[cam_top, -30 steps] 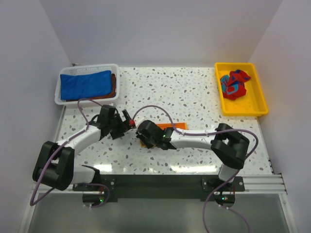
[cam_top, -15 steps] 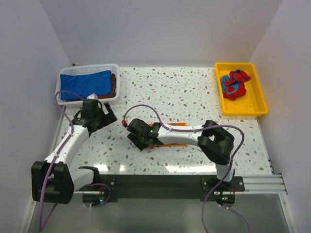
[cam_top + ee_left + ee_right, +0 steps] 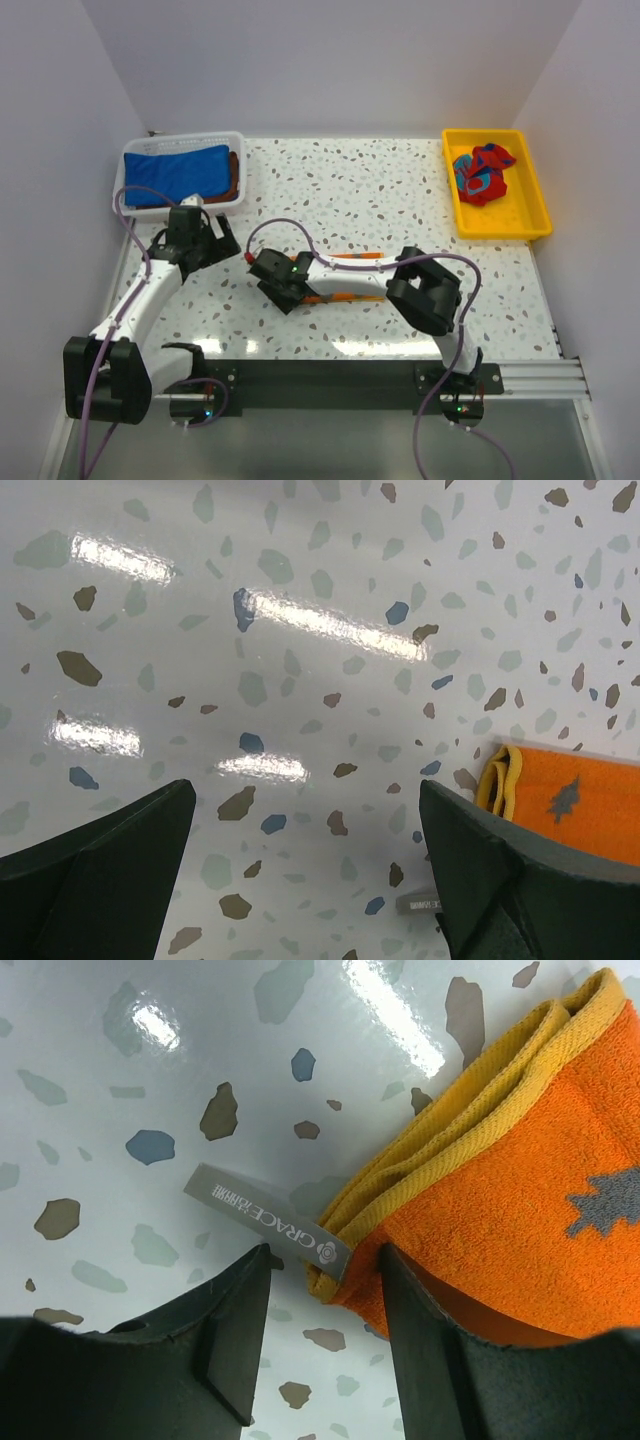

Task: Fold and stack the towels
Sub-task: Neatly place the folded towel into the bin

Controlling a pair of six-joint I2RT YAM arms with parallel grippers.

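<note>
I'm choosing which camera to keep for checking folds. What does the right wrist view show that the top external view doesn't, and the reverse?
Only the right wrist: a grey printed label at the orange towel's corner, and its layered yellow edge. Only the top external: the white basket holding a blue towel atop a brown towel, and the yellow tray with the red and blue towel. Both: the orange towel on the speckled table, the right pincer open at its end.
</note>
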